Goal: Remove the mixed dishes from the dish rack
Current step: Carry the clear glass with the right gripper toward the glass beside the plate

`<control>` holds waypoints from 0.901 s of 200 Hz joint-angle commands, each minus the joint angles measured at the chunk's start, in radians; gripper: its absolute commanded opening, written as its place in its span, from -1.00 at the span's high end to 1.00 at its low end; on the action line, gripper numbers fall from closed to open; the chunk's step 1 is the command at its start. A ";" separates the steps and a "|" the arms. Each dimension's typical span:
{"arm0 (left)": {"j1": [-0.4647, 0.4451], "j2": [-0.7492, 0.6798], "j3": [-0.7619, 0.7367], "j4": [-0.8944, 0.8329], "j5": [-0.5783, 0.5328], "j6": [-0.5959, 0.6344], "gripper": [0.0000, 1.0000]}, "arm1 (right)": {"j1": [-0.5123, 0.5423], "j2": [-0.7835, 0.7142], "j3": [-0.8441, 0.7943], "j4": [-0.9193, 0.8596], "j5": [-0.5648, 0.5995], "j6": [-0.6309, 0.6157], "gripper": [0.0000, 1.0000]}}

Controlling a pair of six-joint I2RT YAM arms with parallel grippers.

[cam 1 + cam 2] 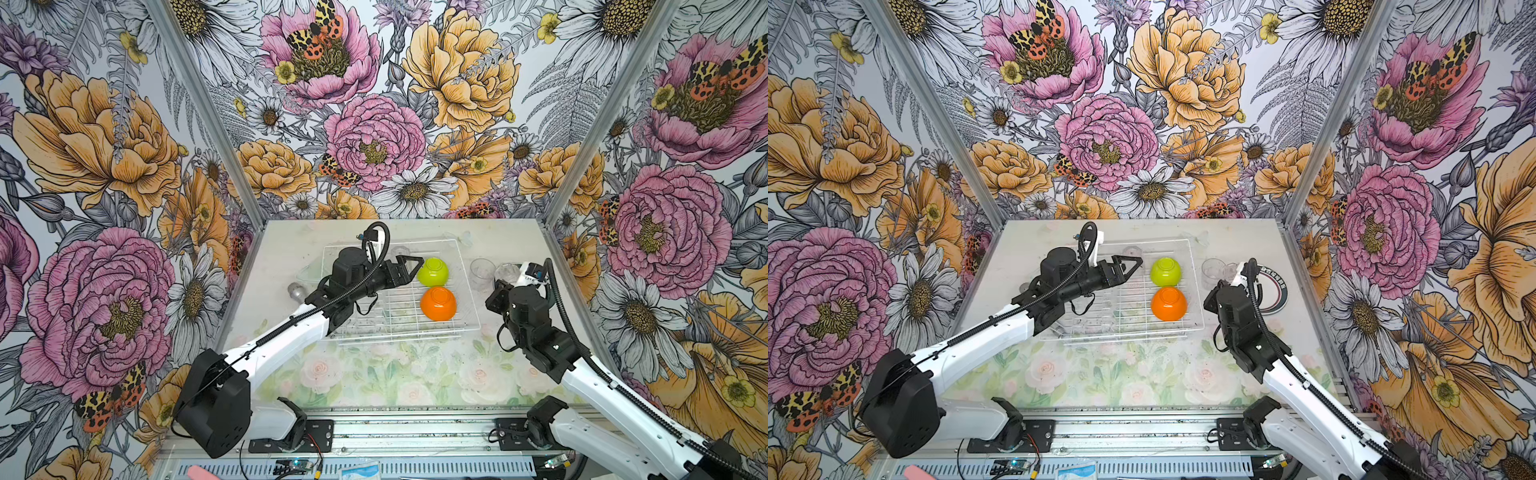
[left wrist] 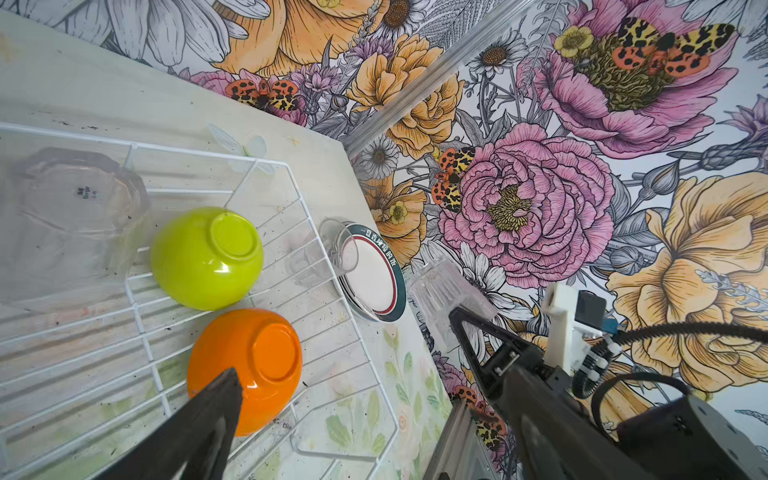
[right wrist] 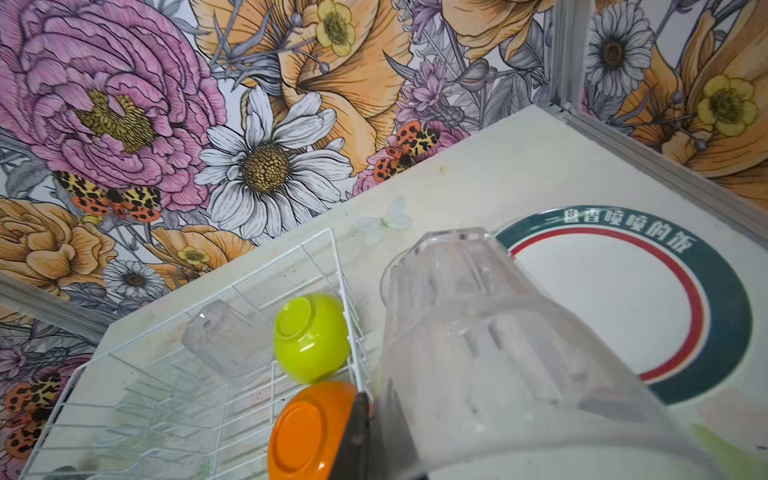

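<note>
Right wrist, right gripper [image 3: 376, 419] pinching tumbler [image 3: 478, 345], left gripper [image 2: 344, 344] spread wide.

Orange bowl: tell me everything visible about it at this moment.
The orange bowl is round, glossy and plain, plastic by its look. It lies upside down, its flat foot ring facing up, on the wire floor of the dish rack near the rack's right side. The lime-green bowl, also inverted, sits close behind it; whether they touch is unclear.

2 white-shelled arms [image 1: 291, 344], black joints [image 1: 216, 407], ribbed black cables [image 1: 562, 316], black triangular jaws
</note>
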 commanded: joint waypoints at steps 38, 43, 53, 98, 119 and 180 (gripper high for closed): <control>-0.014 -0.037 0.001 -0.099 -0.059 0.081 -0.97 | -0.120 0.159 0.082 -0.082 -0.219 -0.009 1.00; -0.014 -0.040 0.001 -0.105 -0.062 0.082 -0.97 | -0.128 0.173 0.087 -0.084 -0.234 -0.016 1.00; -0.014 -0.045 0.000 -0.116 -0.065 0.086 -0.97 | -0.144 0.193 0.093 -0.087 -0.276 -0.027 1.00; -0.013 -0.044 0.003 -0.133 -0.076 0.096 -0.97 | -0.198 0.258 0.117 -0.097 -0.426 -0.038 1.00; -0.014 -0.034 0.014 -0.133 -0.066 0.096 -0.97 | -0.204 0.303 0.155 -0.126 -0.460 -0.070 1.00; -0.012 -0.044 0.014 -0.147 -0.074 0.104 -0.97 | -0.213 0.425 0.253 -0.243 -0.463 -0.131 1.00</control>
